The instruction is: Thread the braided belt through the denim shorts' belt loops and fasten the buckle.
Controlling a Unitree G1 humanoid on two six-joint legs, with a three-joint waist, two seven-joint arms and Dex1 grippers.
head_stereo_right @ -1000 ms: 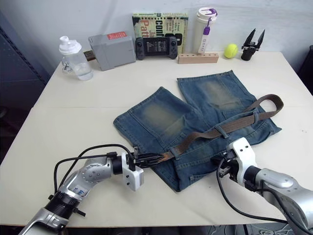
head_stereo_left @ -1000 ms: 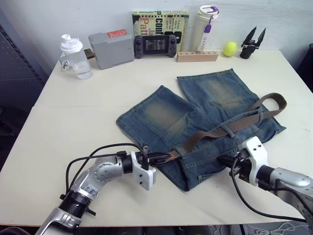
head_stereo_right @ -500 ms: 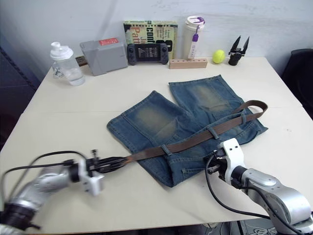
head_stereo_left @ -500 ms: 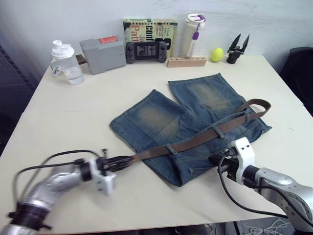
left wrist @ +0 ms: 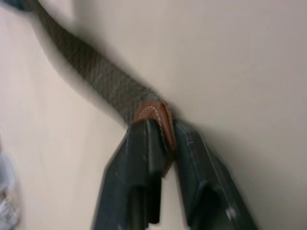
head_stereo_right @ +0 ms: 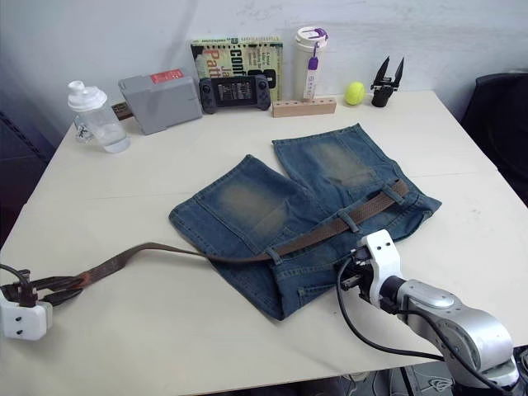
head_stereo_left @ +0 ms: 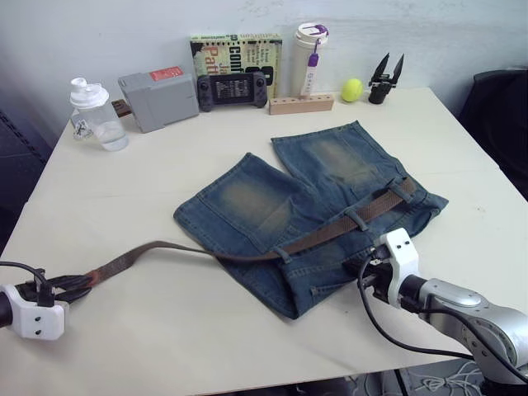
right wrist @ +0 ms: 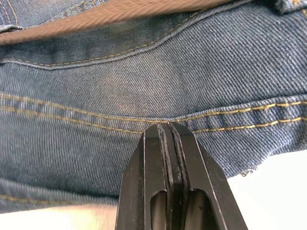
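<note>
Along the far edge of the cream-coloured table [head_stereo_left: 247, 157] stand a clear plastic shaker bottle [head_stereo_left: 93, 115], a grey rectangular box [head_stereo_left: 157, 87], a black handheld game console [head_stereo_left: 231, 89] leaning on an upright book [head_stereo_left: 235, 51], a white tumbler with a purple lid [head_stereo_left: 308, 48] behind a wooden block [head_stereo_left: 301, 103], a yellow-green ball [head_stereo_left: 352, 89] and a spare black two-finger gripper [head_stereo_left: 381, 79]. None of these lies near the work area.

The faded blue denim shorts [head_stereo_left: 289, 198] lie flat at the table centre, legs toward the far edge, waistband toward the near right edge. The dark-brown braided belt [head_stereo_left: 330, 235] runs along the waistband under several short blue denim belt loops [head_stereo_left: 355, 219], then leaves the shorts and trails across bare table toward the near left corner. The buckle cannot be made out.

The left end effector [left wrist: 160, 139], at the near left edge, is opening around the belt's plain brown leather tip [left wrist: 152, 115]. The right end effector [right wrist: 168, 132] rests at the waistband's near edge with its fingers pressed together over the denim; whether fabric is pinched between them cannot be determined.
</note>
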